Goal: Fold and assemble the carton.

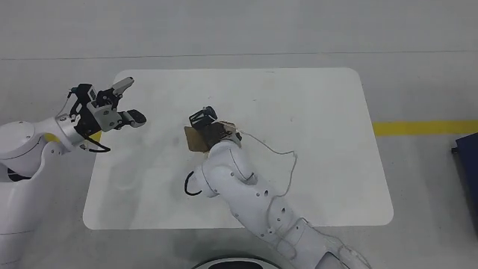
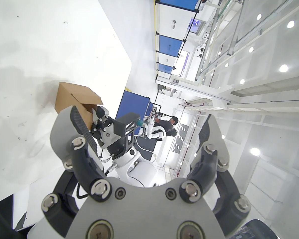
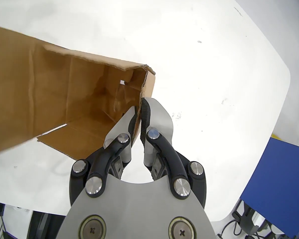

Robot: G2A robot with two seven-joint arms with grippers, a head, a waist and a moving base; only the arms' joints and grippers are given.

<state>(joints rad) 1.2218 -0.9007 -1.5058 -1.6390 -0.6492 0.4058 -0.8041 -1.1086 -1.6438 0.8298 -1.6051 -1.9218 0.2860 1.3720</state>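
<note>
A small brown carton [image 1: 200,137] lies on the white table [image 1: 314,97] near its middle, one end open. In the right wrist view the carton [image 3: 52,95] shows its hollow inside, and my right gripper [image 3: 140,110] is shut on the carton's side wall at the open end. From the left wrist view the carton [image 2: 74,98] sits farther off with the right gripper [image 2: 94,123] clamped on it. My left gripper [image 1: 128,101] hangs open over the table's left edge, well apart from the carton; its fingers [image 2: 78,123] hold nothing.
A thin cable [image 1: 272,149] trails across the table beside the right arm. A yellow floor line [image 1: 426,127] runs off the table's right side. A blue object [image 1: 469,164] stands at the far right edge.
</note>
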